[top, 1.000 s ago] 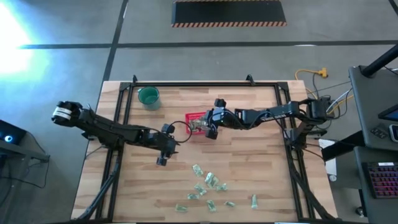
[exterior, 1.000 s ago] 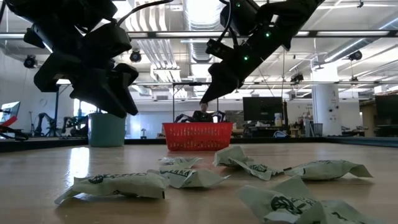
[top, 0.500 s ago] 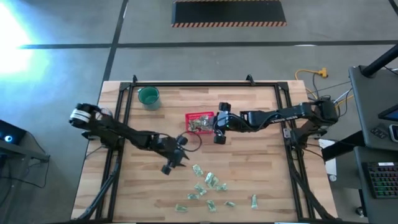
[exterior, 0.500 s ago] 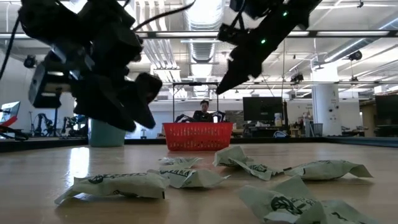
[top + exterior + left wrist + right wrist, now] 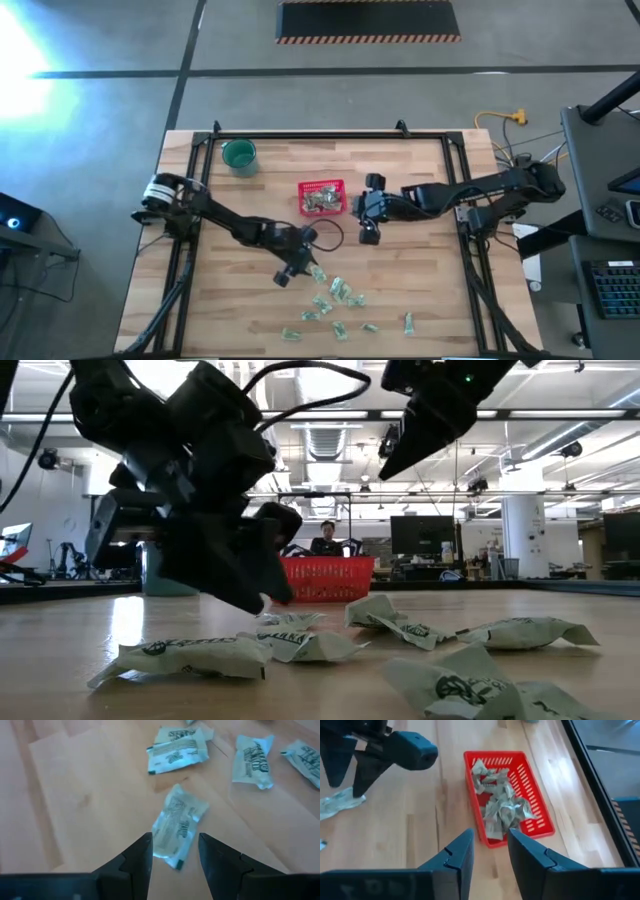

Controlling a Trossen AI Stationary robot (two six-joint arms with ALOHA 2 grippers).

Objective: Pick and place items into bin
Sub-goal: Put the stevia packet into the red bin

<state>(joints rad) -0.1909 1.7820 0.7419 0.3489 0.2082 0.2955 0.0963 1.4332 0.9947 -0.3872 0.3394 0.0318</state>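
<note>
From overhead, the left gripper (image 5: pixel 288 275) hangs at the near edge of the loose packets (image 5: pixel 335 300), which spread out just past it, while the right gripper (image 5: pixel 368 234) sits beside the red basket (image 5: pixel 321 197) with nothing in it. Low view mostly shows the left arm blocking things, packets lying under and in front of it, basket behind. Left wrist view is the useful one: jaws partly open and empty, one packet (image 5: pixel 179 826) right in front of the gap, not touched. My worry is that crinkly wrap skating away or getting pinched by a corner if the fingers come down off-centre. Right wrist view: fingers partly open, empty, basket just ahead, already holding a pile.
</note>
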